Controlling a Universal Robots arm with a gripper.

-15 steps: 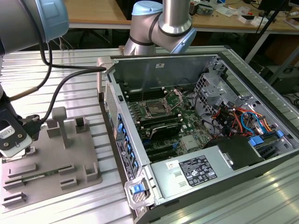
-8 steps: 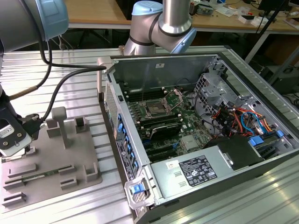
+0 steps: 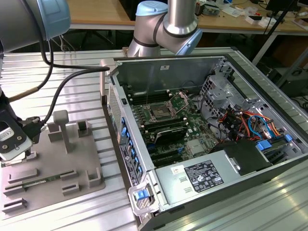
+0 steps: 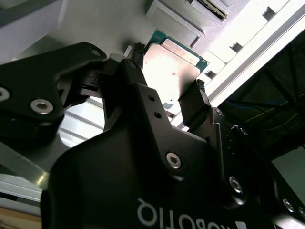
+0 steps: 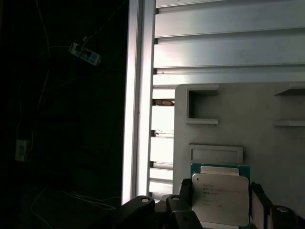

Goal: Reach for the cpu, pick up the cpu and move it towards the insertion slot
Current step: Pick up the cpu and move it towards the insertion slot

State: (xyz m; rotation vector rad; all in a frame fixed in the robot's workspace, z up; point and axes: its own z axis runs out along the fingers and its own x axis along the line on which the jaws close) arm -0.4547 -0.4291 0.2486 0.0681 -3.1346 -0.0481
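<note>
Exterior view, gripper: the gripper [image 3: 17,149] hangs low at the exterior view's far left edge, over the grey tray [image 3: 91,144] in the lower left of the frame.
Exterior view, goal: the insertion slot [image 3: 159,113] lies near the middle of the frame, inside the open computer case [image 3: 163,72]. It is well apart from the gripper, toward the exterior view's right.
Second wrist view, grasp: the cpu [image 4: 174,71] sits between the two black fingers [image 4: 202,98]. Each finger meets an opposite edge of the chip and I see no gap. I judge that the pincer is closed on the cpu, its jaws only as wide as the chip.
Second wrist view, lift: the tray [image 4: 105,19] is close behind the chip. Whether the chip has left the tray, I cannot tell.
First wrist view, chip: the cpu [image 5: 220,200] shows its silver top with a green border, square between the fingers [image 5: 186,191]. Beyond it are the tray [image 5: 238,119] and the slatted aluminium table [image 5: 228,47].
Doing the step well: the hold is on thin edges, so the chip should stay level and rise straight up. The path should pass above the case wall [image 3: 114,103] that stands between tray and slot.
What each view adds: the exterior view gives the slot and the way to it. The second wrist view gives the finger contact from the side, and the first wrist view gives how squarely the chip sits.
</note>
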